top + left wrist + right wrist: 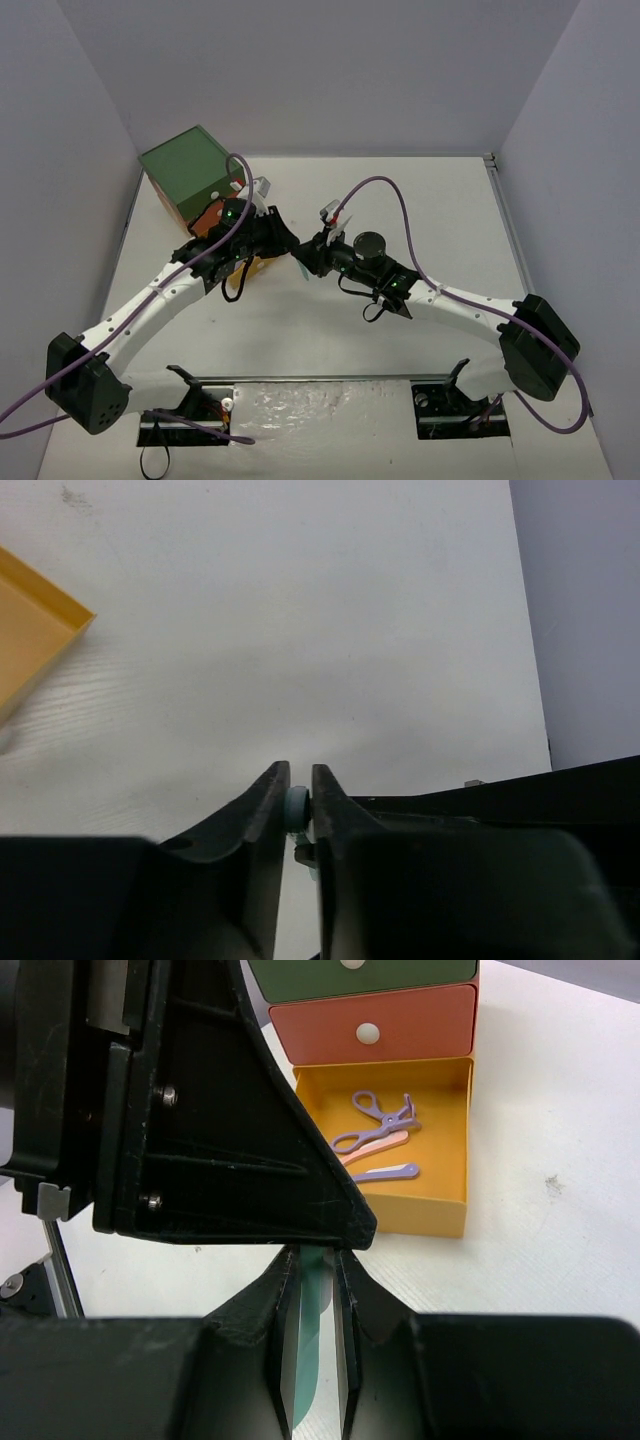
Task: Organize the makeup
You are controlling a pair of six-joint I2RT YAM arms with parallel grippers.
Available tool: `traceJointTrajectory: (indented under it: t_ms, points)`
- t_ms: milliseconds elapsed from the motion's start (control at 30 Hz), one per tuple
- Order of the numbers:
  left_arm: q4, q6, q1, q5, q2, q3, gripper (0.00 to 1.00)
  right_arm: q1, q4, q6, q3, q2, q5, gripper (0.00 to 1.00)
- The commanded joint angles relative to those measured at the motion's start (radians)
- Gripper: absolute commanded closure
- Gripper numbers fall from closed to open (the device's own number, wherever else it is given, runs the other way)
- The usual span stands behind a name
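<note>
A thin teal tool (pixel 318 1295) is gripped from both ends above the middle of the table. My right gripper (pixel 318 1252) is shut on its flat blade. My left gripper (pixel 300 770) is shut on its pale teal end (pixel 297 807). In the top view the two grippers meet tip to tip, left (pixel 290 243) and right (pixel 310 255). A black round part is mounted on the right wrist. A purple scissor-like tool (pixel 375 1110), a pink stick (pixel 375 1147) and a purple thin tool (pixel 385 1172) lie in the open yellow drawer (pixel 440 1210).
The green-topped drawer box (pixel 190 170) stands at the back left, its orange drawer (pixel 400 1020) and green drawer (pixel 400 972) closed. The yellow drawer's corner (pixel 30 630) shows left of the left gripper. Grey walls enclose the table on three sides.
</note>
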Motion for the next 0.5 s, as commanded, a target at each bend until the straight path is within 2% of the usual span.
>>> traceJointTrajectory:
  t_ms: [0, 67, 133, 200, 333, 400, 467]
  points:
    - [0.076, -0.005, -0.012, 0.002, 0.007, 0.033, 0.94, 0.007, 0.125, 0.015, 0.008, -0.045, 0.02, 1.0]
    - [0.072, 0.004, -0.012, 0.0, 0.008, 0.037, 0.99, 0.007, 0.121, 0.015, 0.012, -0.044, 0.024, 0.93]
    - [0.055, 0.02, -0.012, -0.009, 0.01, 0.048, 1.0, 0.007, 0.108, 0.013, 0.019, -0.042, 0.032, 0.79]
    - [0.02, 0.052, -0.012, -0.031, 0.015, 0.068, 1.0, 0.007, 0.082, 0.006, 0.033, -0.044, 0.043, 0.52]
    - [-0.133, 0.178, -0.002, -0.141, 0.051, 0.162, 1.0, 0.004, -0.013, -0.021, 0.06, -0.056, 0.081, 0.16]
    - [-0.199, 0.263, 0.005, -0.207, 0.075, 0.203, 1.0, 0.001, -0.066, -0.037, 0.062, -0.069, 0.113, 0.06]
    - [-0.256, 0.358, 0.02, -0.304, 0.11, 0.269, 1.0, -0.002, -0.116, -0.051, 0.059, -0.084, 0.144, 0.02]
